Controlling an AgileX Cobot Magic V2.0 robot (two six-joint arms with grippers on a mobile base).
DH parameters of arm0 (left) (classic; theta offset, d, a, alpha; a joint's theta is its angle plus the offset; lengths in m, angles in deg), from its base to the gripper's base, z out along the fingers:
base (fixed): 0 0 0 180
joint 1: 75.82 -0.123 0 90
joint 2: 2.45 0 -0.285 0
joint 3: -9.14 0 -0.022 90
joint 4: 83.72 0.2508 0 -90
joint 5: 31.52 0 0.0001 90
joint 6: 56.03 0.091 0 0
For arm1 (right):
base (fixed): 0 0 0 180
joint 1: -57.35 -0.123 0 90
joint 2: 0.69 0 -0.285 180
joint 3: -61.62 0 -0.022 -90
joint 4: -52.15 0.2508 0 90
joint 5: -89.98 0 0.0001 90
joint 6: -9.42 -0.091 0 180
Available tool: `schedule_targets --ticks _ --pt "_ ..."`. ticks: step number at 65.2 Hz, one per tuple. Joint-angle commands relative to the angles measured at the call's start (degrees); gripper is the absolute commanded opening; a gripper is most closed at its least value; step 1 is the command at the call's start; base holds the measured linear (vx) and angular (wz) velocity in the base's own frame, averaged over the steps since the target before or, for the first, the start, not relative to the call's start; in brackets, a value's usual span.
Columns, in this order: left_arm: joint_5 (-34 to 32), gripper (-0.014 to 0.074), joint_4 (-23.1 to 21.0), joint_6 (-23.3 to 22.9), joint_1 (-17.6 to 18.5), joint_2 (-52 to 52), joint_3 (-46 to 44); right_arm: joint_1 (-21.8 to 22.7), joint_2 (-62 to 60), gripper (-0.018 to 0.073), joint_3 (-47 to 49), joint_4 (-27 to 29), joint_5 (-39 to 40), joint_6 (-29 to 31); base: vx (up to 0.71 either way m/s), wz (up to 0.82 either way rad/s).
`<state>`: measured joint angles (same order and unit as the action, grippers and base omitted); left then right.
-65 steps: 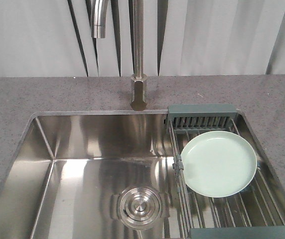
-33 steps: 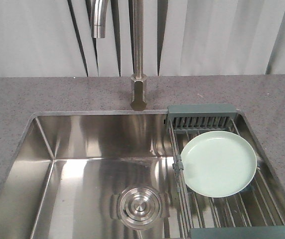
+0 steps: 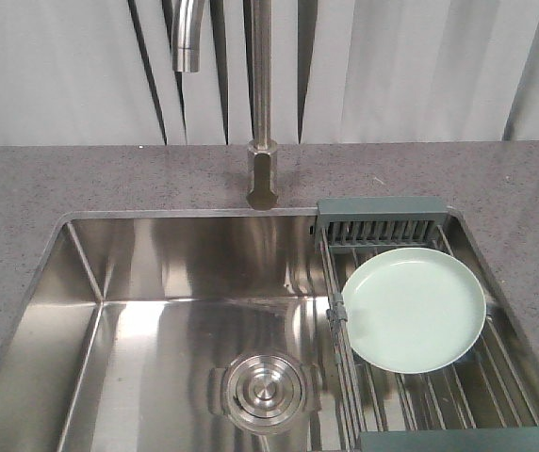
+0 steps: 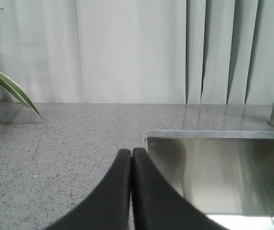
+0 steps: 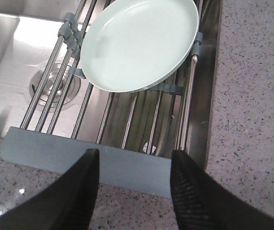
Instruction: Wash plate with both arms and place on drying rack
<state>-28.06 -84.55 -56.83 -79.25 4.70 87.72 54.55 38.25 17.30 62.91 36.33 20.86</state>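
Nothing has moved since the earlier frames: plate (image 3: 413, 309) sits in the same spot on the drying rack (image 3: 383, 218), sink and tap unchanged.

Front view. Pale mint-green plate lies face up on the steel bars of the rack, which spans the right end of the steel sink (image 3: 156, 311). Plate is just in front of the rack's slotted grey-green end piece at the back; a second grey-green end piece shows at the bottom edge. Round drain cover (image 3: 264, 388) sits in the basin floor, left of the rack. Tap (image 3: 262, 104) rises from the grey speckled surface (image 3: 81, 179) behind the sink, spout curving to the left. Pale vertical blinds behind. No arm clearly seen in this view.

Left wrist view. Left tool (image 4: 131, 158) is closed, its two black fingertips pressed together with nothing between them. It hangs over the surface just left of the sink's left rim. A green striped leaf (image 4: 10, 88) enters at the left edge.

Right wrist view. Right tool (image 5: 134, 177) is about half open, holding nothing. Its fingers (image 5: 82, 187) hang above the near end piece of the rack and the surface edge. Plate lies beyond, apart from the fingers, resting on the bars, empty and glossy.
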Motion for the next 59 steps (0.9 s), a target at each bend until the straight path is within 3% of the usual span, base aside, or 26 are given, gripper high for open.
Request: schedule_targets --ticks 1,59 --pt "-4.46 -0.0006 -0.15 -0.76 0.42 -0.89 -1.31 0.15 0.13 0.0348 1.38 0.47 2.99 0.63 0.00 0.00" --pt "-4.38 -0.0006 -0.11 -0.67 2.06 -0.74 -1.31 0.15 0.01 0.0347 1.19 0.40 3.06 0.63 0.00 0.00"
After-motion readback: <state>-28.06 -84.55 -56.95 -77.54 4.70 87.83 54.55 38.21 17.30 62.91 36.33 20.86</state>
